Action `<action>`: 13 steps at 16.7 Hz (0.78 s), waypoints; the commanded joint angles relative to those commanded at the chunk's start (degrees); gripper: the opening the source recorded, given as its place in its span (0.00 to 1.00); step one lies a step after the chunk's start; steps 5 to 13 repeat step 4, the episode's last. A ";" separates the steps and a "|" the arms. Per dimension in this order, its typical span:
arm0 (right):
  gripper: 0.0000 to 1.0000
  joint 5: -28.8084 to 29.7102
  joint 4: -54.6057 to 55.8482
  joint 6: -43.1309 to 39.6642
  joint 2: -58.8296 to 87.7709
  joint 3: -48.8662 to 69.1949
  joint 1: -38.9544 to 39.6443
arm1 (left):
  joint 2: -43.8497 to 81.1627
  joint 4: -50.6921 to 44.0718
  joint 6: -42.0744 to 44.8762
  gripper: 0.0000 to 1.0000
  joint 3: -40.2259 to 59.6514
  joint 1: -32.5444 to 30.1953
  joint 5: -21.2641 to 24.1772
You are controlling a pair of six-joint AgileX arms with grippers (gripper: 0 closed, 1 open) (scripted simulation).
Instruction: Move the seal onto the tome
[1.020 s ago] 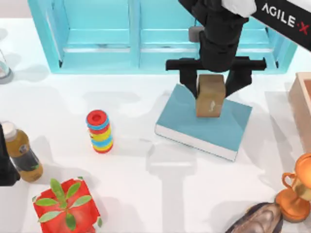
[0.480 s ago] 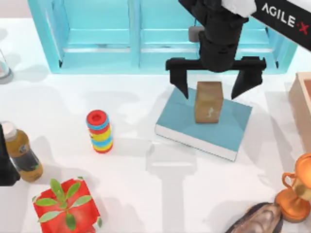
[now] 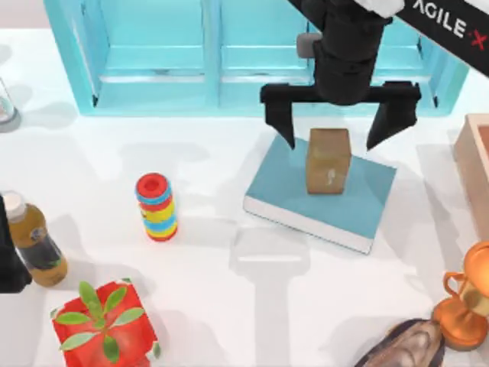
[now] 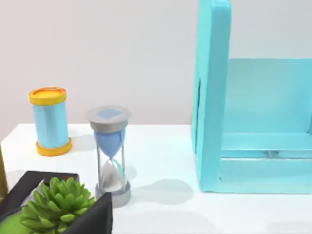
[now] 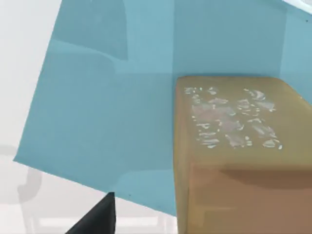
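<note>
The tan-brown seal stands upright on the teal tome, right of the table's middle. My right gripper hangs open just above and behind the seal, its black fingers spread wide on either side and clear of it. In the right wrist view the seal sits close below on the tome's cover, pale marks on its top face, and one dark fingertip shows at the edge. My left arm is parked at the table's left edge.
A light-blue shelf cabinet spans the back. A ring stack, a juice bottle and a red potted plant stand at the left. A bronze trophy, a dark shell-like lump and a wooden box are at the right. An hourglass and a blue can show in the left wrist view.
My right gripper has let go of the seal, spread its fingers wide and risen slightly toward the back. The seal stays standing on the tome.
</note>
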 joint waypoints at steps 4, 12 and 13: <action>1.00 0.00 -4.57 -0.05 0.78 5.50 -0.09 | 0.00 0.00 0.00 1.00 0.00 0.00 0.00; 1.00 0.00 -4.57 -0.05 0.78 5.50 -0.09 | 0.00 0.00 0.00 1.00 0.00 0.00 0.00; 1.00 0.00 -4.57 -0.05 0.78 5.50 -0.09 | 0.00 0.00 0.00 1.00 0.00 0.00 0.00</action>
